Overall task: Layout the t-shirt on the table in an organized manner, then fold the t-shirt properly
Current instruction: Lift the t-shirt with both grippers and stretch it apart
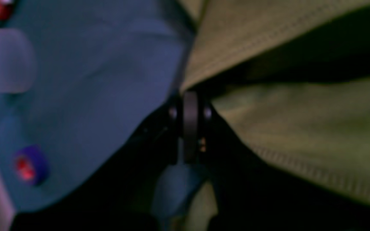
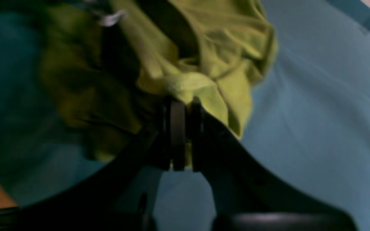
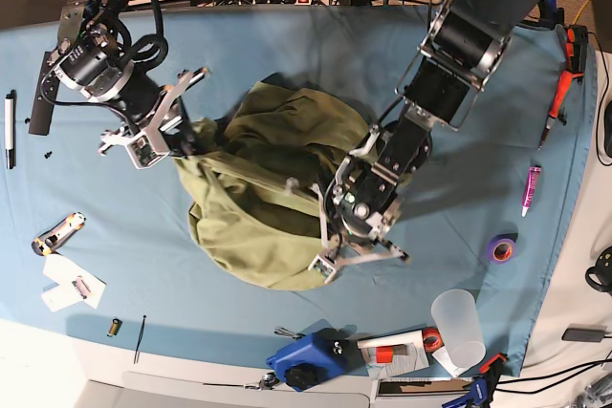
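Item: t-shirt (image 3: pixel 263 188), olive cotton, bunched mid-table (image 3: pixel 430 265). Judged light, limp, non-slippery, not fragile; best taken at hems or shoulder seams. Left gripper (image 1: pixel 189 106) is clamped on a stitched hem; right gripper (image 2: pixel 181 109) is clamped on a bunched fold.

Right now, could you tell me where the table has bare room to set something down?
The table is bare along the far edge, between the cable strip and the t-shirt. Another free patch lies between the t-shirt and the pink pen. The near edge is crowded around the plastic cup and purple tape roll.
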You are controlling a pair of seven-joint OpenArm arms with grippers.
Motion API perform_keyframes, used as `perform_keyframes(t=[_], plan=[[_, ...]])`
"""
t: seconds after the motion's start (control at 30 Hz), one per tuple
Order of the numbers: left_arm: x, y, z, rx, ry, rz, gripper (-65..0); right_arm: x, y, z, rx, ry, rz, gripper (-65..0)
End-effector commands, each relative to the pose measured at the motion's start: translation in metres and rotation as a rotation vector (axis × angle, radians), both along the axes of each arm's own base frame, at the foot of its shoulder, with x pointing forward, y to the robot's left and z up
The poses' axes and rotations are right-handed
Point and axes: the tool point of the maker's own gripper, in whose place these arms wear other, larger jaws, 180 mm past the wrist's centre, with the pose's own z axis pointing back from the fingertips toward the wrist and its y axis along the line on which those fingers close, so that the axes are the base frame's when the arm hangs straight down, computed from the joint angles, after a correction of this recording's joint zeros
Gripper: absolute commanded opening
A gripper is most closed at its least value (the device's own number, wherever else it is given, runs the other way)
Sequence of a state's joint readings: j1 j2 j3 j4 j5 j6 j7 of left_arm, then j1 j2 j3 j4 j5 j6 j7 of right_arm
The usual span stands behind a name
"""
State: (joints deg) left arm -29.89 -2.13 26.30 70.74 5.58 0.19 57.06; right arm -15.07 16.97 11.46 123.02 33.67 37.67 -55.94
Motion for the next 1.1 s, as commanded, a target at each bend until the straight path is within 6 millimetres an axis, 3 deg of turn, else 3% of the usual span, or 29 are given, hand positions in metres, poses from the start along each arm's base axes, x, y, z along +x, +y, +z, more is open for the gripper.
perform_keyframes(t=[0.0, 0.13, 0.3, 0.4, 0.63, 0.73, 0.87, 1.07], plan=[[0.02, 0.003, 0.029, 0.013, -0.078, 0.007, -65.0, 0.001, 0.007, 0.012, 0.023, -0.037, 0.036, -65.0], [0.034, 0.03, 0.045, 0.071, -0.099, 0.046, -65.0, -0.011, 0.035, 0.006, 0.068, 0.005, 0.142, -65.0], [0.047, 0.078, 0.059, 0.128, -0.133, 0.142, -65.0, -0.037, 0.091, -0.008, 0.111, 0.071, 0.318, -65.0], [0.048, 0.103, 0.058, 0.149, -0.127, 0.168, -65.0, -0.053, 0.12, -0.016, 0.102, 0.082, 0.415, -65.0], [0.058, 0.172, 0.078, 0.249, -0.185, 0.232, -65.0, -0.085, 0.184, -0.013, 0.153, 0.034, 0.581, -65.0], [0.06, 0.191, 0.085, 0.223, -0.174, 0.255, -65.0, -0.094, 0.208, -0.008, 0.17, 0.017, 0.618, -65.0], [0.057, 0.204, 0.084, 0.21, -0.153, 0.261, -65.0, -0.094, 0.223, -0.004, 0.17, -0.011, 0.617, -65.0], [0.057, 0.227, 0.094, 0.245, -0.164, 0.281, -65.0, -0.083, 0.22, -0.001, 0.168, -0.023, 0.576, -65.0]])
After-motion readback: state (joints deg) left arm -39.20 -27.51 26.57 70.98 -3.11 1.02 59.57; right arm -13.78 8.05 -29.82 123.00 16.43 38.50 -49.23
